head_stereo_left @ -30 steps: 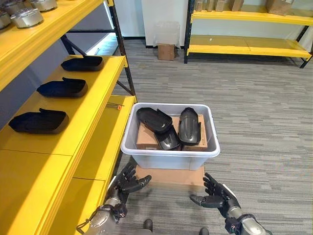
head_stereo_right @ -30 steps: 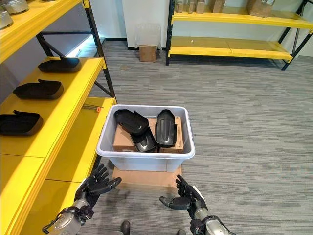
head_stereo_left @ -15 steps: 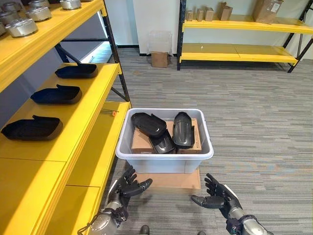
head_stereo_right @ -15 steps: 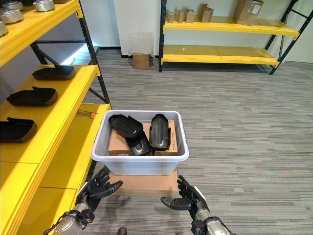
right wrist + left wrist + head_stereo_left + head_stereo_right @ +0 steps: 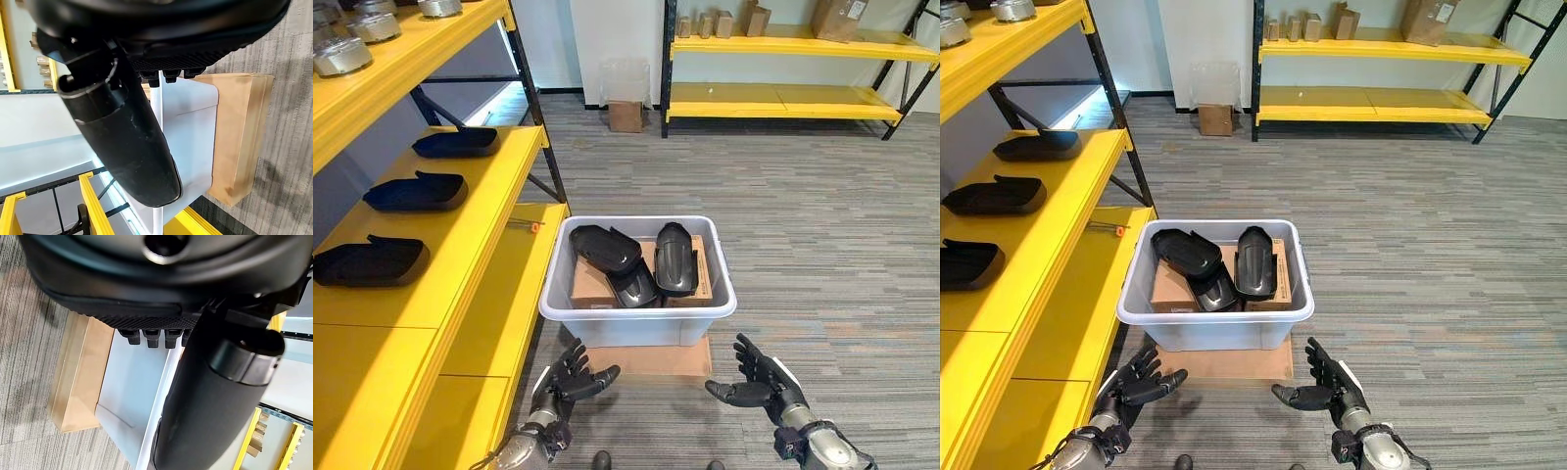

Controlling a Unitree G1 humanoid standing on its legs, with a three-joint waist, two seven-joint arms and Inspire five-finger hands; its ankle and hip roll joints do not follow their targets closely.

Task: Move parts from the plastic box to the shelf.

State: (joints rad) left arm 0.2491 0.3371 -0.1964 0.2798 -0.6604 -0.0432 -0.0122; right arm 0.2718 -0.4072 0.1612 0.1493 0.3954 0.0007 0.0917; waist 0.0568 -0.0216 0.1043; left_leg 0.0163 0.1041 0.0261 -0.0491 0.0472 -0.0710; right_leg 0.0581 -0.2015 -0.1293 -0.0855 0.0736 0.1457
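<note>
Left eye view: a humanoid robot faces a grey plastic box [image 5: 637, 311] resting on a flat cardboard carton [image 5: 646, 357] on the carpeted floor, black moulded parts [image 5: 641, 261] piled inside on top of small brown cartons [image 5: 590, 285]. Both hands hover empty just short of the box, the left hand [image 5: 570, 373] at about seven o'clock from it and the right hand [image 5: 759, 383] at about five o'clock, palms turned inward, fingers spread and relaxed, gripping nothing. The job appears to be at the reach-in stage: next, one hand would likely have to rise over the rim and close on a part. Three parts [image 5: 416, 192] already lie on the yellow shelf [image 5: 494, 211] at nine to ten o'clock.
</note>
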